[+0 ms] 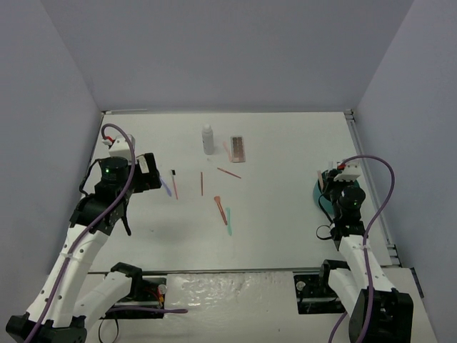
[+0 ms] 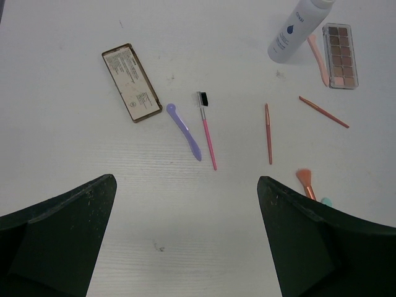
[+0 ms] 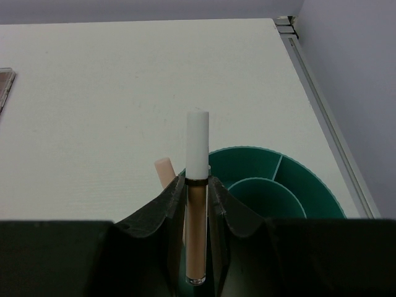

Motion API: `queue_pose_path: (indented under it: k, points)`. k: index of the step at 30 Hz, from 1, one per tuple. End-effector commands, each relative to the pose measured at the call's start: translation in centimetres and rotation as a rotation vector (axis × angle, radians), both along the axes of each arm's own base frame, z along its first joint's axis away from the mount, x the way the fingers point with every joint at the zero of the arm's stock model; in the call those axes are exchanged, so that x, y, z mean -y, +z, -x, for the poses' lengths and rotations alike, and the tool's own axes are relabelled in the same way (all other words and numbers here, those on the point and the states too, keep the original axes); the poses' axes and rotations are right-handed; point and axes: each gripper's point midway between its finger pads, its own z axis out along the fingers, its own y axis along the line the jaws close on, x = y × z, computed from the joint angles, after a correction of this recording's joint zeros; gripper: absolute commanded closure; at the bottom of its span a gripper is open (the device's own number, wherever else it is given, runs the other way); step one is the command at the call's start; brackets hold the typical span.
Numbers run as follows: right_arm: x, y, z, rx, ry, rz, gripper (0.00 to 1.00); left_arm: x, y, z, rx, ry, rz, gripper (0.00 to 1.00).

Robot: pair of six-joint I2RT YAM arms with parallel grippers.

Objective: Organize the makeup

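Observation:
My left gripper [image 2: 185,185] is open and empty, above bare table short of the makeup; in the top view it [image 1: 157,175] is at the left. Ahead of it lie a brown palette [image 2: 131,85], a purple stick [image 2: 184,131], a pink black-tipped brush [image 2: 206,130], two brown sticks [image 2: 268,133], a whitish bottle [image 2: 296,31] and a second palette [image 2: 340,46]. My right gripper [image 3: 197,179] is shut on a white-capped beige tube [image 3: 197,204], held upright over the teal tub [image 3: 291,179]. A pale pink tube [image 3: 164,172] stands at the tub's left rim.
In the top view the bottle [image 1: 208,139] and palette [image 1: 238,149] stand mid-table, with an orange brush [image 1: 220,209] and a teal stick [image 1: 229,221] nearer. The tub [image 1: 323,196] sits at the right, near the table's raised right edge [image 1: 368,186].

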Motion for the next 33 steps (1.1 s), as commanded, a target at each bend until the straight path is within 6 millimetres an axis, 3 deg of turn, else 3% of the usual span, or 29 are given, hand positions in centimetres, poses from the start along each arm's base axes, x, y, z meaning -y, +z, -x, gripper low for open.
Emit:
queue_pose_path:
  k: [1, 20, 25, 28, 31, 33]
  points:
    - [0.8, 2.2, -0.5, 0.081, -0.038, 0.006, 0.82, -0.1, 2.2, -0.6, 0.087, 0.013, 0.027, 0.03]
    - [0.3, 2.3, -0.2, 0.07, -0.024, -0.022, 0.78, -0.2, 2.3, -0.5, 0.092, 0.016, 0.026, 0.03]
    - [-1.3, 5.6, -0.3, 0.113, 0.049, -0.046, 0.74, 0.0, 2.2, -0.5, 0.087, 0.011, 0.03, 0.03]
    - [-3.1, 8.1, -1.1, 0.125, 0.111, -0.091, 0.63, 0.0, 2.0, -0.6, 0.082, 0.011, 0.028, 0.03]
    - [-5.0, 9.0, -2.0, 0.056, 0.161, -0.104, 0.54, 0.0, 1.7, -0.7, 0.072, 0.011, 0.028, 0.03]
    - [-6.9, 11.1, -2.7, 0.052, 0.206, -0.1, 0.46, 0.1, 1.5, -0.7, 0.063, 0.01, 0.028, 0.03]
